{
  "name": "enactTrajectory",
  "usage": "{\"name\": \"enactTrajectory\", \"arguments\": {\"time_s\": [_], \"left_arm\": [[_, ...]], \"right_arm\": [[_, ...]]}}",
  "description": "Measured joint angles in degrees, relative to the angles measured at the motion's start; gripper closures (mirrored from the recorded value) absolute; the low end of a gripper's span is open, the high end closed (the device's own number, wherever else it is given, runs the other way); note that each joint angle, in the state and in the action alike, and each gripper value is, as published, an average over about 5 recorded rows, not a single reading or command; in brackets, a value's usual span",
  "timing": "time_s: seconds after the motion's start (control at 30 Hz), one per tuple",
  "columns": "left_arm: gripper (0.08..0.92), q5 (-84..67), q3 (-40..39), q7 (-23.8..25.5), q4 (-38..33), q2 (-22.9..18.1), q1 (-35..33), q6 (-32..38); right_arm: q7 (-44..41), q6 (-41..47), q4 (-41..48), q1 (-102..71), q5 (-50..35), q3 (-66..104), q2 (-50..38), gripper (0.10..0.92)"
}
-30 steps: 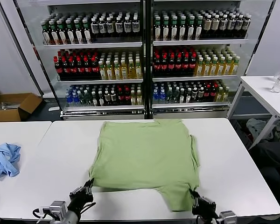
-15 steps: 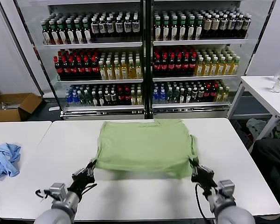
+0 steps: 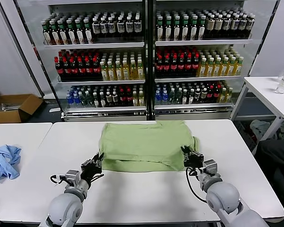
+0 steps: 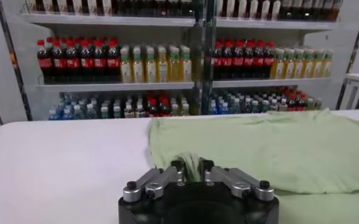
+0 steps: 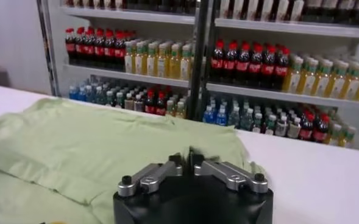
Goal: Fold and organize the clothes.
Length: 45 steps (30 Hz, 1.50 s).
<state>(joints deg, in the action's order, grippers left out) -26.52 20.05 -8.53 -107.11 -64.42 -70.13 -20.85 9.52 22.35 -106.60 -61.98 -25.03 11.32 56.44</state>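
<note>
The light green T-shirt (image 3: 144, 144) lies on the white table (image 3: 146, 198), its near part folded up and back over the rest. My left gripper (image 3: 98, 160) is opening at the shirt's near left corner, where a bunch of green fabric (image 4: 190, 164) sits between the jaws. My right gripper (image 3: 188, 153) is opening at the near right corner, over the shirt (image 5: 94, 146). Both are letting go of the folded edge just above the lower layer. The red-and-white mark is hidden.
A light blue garment (image 3: 4, 161) lies on the neighbouring table at the left. Drink coolers full of bottles (image 3: 146, 56) stand behind the table. A cardboard box (image 3: 14, 106) sits on the floor at left, and a small white table (image 3: 270, 92) at right.
Both grippers have carried the shirt's near hem up and away from me, over the shirt. The near half now lies doubled on the far half, and the bare table in front has grown.
</note>
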Motion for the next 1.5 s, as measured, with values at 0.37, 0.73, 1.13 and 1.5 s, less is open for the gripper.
{"name": "enactTrajectory", "arguments": {"time_s": [0.37, 0.73, 1.13, 1.5], "left_arm": [[0.372, 2.09, 0.37, -1.81, 0.74, -0.87, -2.55, -0.23], [0.369, 1.11, -0.99, -1.85, 3.57, -1.13, -1.41, -1.41], [0.715, -2.82, -0.47, -0.45, 4.19, -0.2, -1.45, -2.1], [0.915, -5.12, 2.56, -0.83, -2.28, -0.48, -8.27, -1.96]], "right_arm": [[0.73, 2.87, 2.09, -3.59, -1.25, 4.48, 0.19, 0.277], [-0.01, 5.98, 3.08, -5.02, -6.23, 4.82, 0.61, 0.391], [-0.63, 7.34, 1.51, -6.95, -9.45, 5.32, -0.9, 0.729], [-0.81, 8.9, -7.79, -17.58, -9.6, 11.34, -2.83, 0.862]]}}
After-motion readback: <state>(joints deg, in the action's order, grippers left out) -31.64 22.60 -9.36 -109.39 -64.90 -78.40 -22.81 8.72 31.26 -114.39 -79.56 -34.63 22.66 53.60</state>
